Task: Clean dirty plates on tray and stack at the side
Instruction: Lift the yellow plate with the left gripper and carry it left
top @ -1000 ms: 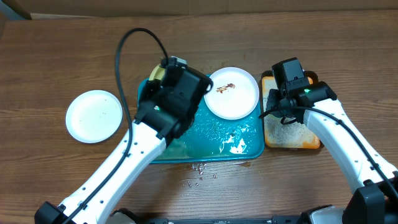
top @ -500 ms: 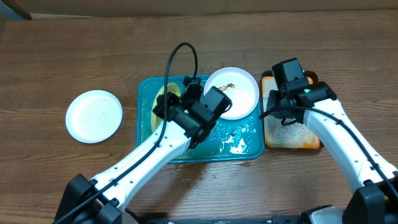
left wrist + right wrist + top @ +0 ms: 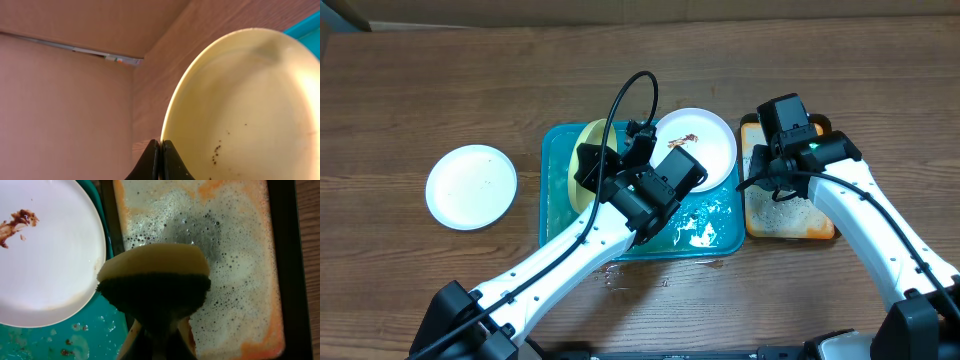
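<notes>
Left arm point(image 3: 560, 250) swung right across tray point(image 3: 555, 205) since earlier frames; yellow-green plate point(image 3: 240, 110) tipped up over tray's left half. Left gripper point(image 3: 160, 149) pinched on plate rim. Right gripper point(image 3: 156, 342) clamped on sponge point(image 3: 155, 275) above soapy orange tray point(image 3: 225, 190). Smeared white plate point(image 3: 705, 150) left at tray's far-right corner. Risk judged: wet rim could be slipped from narrow pinch under sponge pressure, plate dropped onto tray.

arms point(image 3: 880, 215): white links | black joints | black cable point(image 3: 617, 105) | green LED point(image 3: 811, 146)
</notes>
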You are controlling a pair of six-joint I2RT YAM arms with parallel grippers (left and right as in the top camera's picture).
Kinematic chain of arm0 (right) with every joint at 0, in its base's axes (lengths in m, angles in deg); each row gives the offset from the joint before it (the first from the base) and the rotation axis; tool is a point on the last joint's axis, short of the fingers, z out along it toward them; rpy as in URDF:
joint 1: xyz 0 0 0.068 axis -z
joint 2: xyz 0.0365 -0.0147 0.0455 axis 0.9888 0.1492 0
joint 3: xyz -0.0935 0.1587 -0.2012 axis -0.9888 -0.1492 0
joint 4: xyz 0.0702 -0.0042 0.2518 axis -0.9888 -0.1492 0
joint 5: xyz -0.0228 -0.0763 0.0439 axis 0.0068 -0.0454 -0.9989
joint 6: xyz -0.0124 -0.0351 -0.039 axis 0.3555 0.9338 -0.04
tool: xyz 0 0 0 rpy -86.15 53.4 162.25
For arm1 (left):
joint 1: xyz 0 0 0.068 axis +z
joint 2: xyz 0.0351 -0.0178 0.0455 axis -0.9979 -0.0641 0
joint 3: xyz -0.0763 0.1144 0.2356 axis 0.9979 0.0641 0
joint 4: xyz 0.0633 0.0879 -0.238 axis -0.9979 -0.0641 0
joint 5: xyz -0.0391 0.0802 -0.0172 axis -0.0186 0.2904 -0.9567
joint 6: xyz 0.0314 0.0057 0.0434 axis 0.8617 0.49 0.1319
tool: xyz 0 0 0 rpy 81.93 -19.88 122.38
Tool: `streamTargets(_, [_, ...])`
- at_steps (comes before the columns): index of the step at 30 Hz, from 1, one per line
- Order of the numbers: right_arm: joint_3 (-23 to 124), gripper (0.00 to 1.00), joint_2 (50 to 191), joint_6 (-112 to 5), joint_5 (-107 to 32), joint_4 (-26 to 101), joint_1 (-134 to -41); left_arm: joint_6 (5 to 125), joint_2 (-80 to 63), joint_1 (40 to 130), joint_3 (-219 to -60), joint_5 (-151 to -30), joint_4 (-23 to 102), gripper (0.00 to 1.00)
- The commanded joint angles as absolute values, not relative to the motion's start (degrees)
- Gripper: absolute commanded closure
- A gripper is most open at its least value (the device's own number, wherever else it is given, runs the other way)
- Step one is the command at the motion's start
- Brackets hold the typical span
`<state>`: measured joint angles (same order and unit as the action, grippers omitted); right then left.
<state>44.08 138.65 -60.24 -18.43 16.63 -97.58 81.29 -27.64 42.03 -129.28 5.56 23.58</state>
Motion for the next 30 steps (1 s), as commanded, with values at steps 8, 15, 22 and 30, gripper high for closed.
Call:
streamTargets(8, [44.65,0.96,138.39,-60.33,-18.85,16.59,-97.41,80.86,-27.46,42.25,-129.41,2.96,24.03,0.96])
streamTargets(15, [44.65,0.96,138.39,-60.35,-19.04,16.55,-97.41,80.33,-27.44,42.06,-129.41,7.42,23.14,0.96])
streamTargets(22, [44.65,0.96,138.39,-60.35,-19.13,16.33,-97.41,79.72,-27.44,41.31,-129.41,1.71,22.33,0.96])
streamTargets(30, [44.65,0.96,138.39,-60.35,-19.13,16.35,-97.41,78.87,-27.44,41.44,-129.41,7.11,22.22,0.96])
